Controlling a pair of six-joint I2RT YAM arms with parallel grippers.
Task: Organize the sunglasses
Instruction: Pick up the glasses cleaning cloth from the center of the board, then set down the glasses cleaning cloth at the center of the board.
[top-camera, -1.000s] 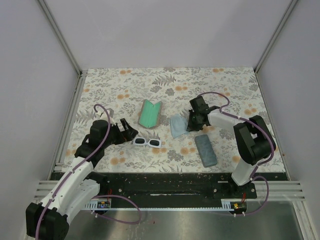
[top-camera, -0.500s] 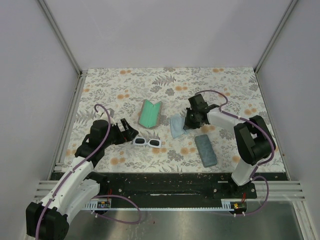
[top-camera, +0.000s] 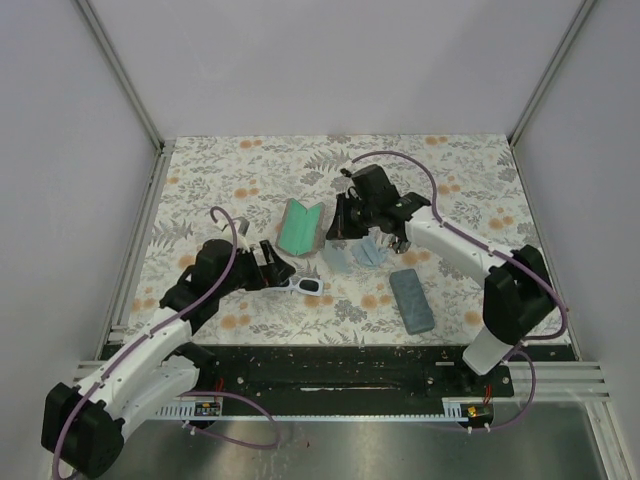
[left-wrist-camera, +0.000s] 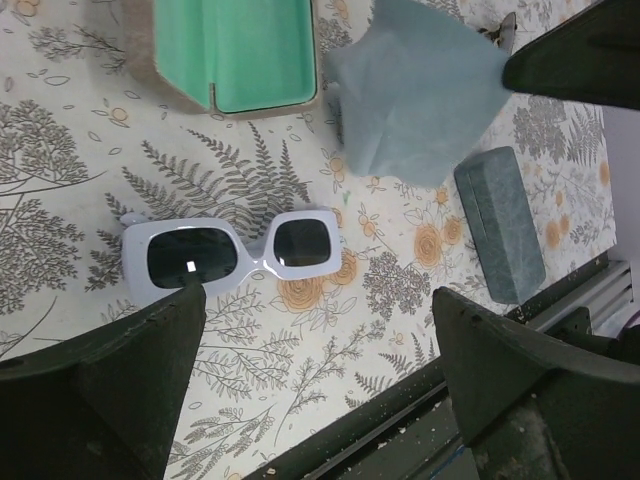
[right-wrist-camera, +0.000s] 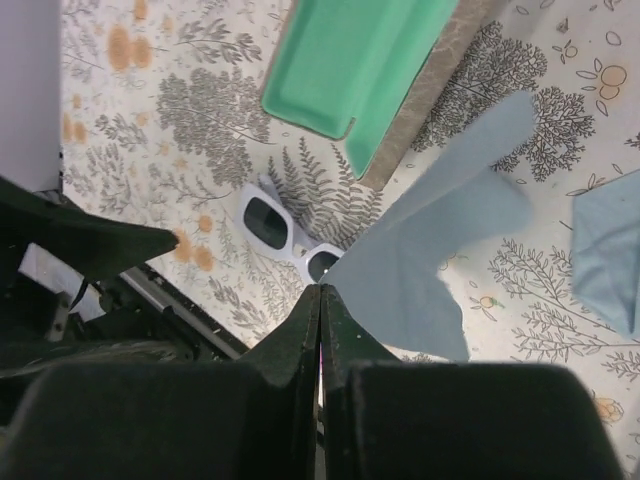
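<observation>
The white sunglasses (left-wrist-camera: 262, 258) are laid flat on the flowery counter (left-wrist-camera: 60, 200) just by the left claw (left-wrist-camera: 318, 298), which is held wide apart, while a blue cloth (right-wrist-camera: 400, 260) is pinched tight in the right claw (right-wrist-camera: 320, 288).

Robot test cell in a lab, not a home: plain white panel walls (top-camera: 330, 70) framed by aluminium posts (top-camera: 121, 72), floral-print table cover (top-camera: 250, 170), left arm (top-camera: 150, 345) and right arm (top-camera: 500, 300) bolted to a black slotted rail (top-camera: 330, 365), bare metal sheet (top-camera: 380, 450) along the near edge.
</observation>
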